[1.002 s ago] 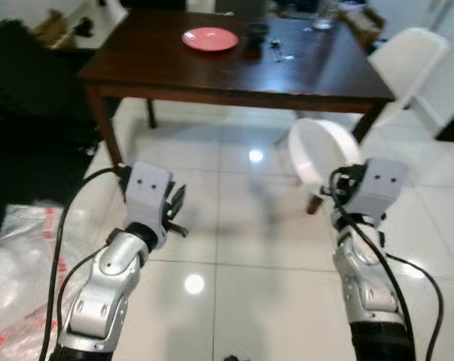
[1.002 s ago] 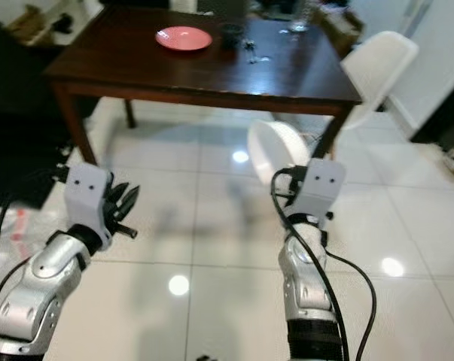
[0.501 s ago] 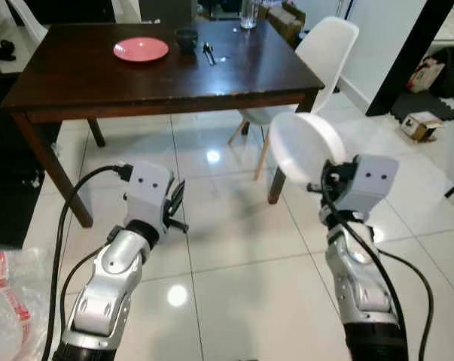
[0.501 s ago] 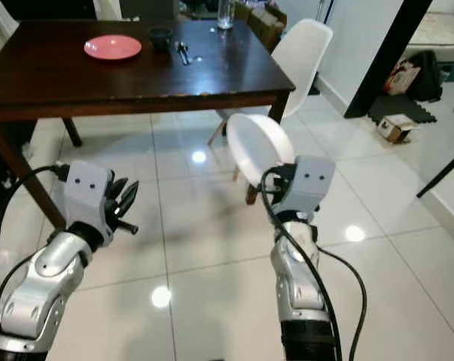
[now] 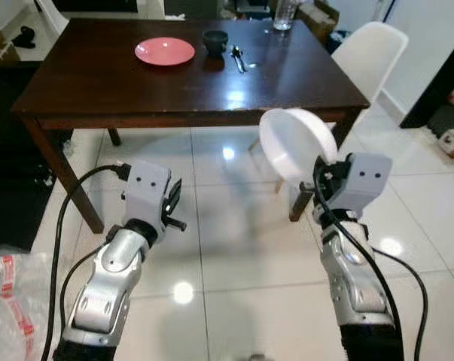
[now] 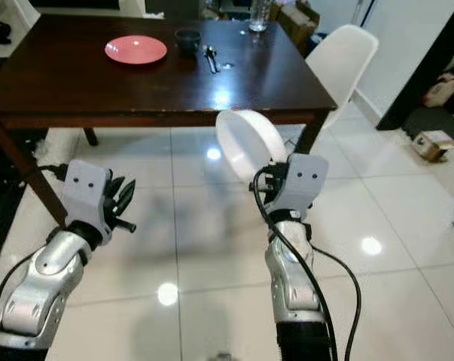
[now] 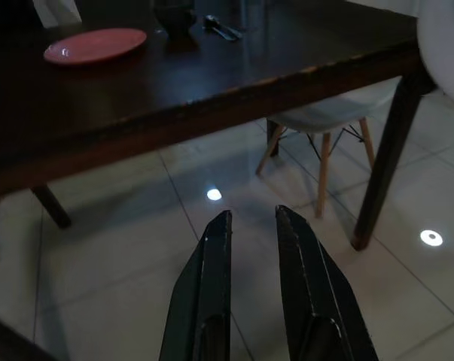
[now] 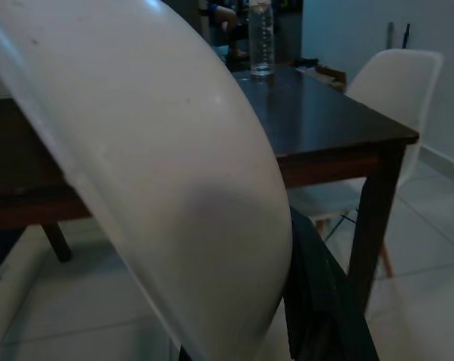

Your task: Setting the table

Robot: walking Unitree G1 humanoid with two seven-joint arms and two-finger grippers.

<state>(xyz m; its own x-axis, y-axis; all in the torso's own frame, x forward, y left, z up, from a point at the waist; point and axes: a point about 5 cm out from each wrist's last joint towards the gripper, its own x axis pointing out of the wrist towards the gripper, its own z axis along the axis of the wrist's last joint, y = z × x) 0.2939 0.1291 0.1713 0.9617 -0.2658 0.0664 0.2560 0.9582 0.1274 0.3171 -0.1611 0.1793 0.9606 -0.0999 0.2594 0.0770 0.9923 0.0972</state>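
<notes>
Now my right end effector (image 6: 270, 174) is closed on the rim of the white plate (image 6: 247, 145), held tilted before the tabletop (image 6: 76, 75); it seems stiff, smooth, slippery. My left end effector (image 7: 254, 226) hangs slightly open, empty.

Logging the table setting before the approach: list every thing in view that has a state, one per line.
Round white plastic plate: tilted on edge, held off the floor in the right pincer.
Right pincer: shut on the plate's rim.
Left pincer: fingers slightly apart, holding nothing.
Round pink plate: flat on the dark wooden table, bare.
Small dark bowl: upright on the table.
Clear bottle: upright at the table's far edge.
White chair: upright beside the table.
</notes>
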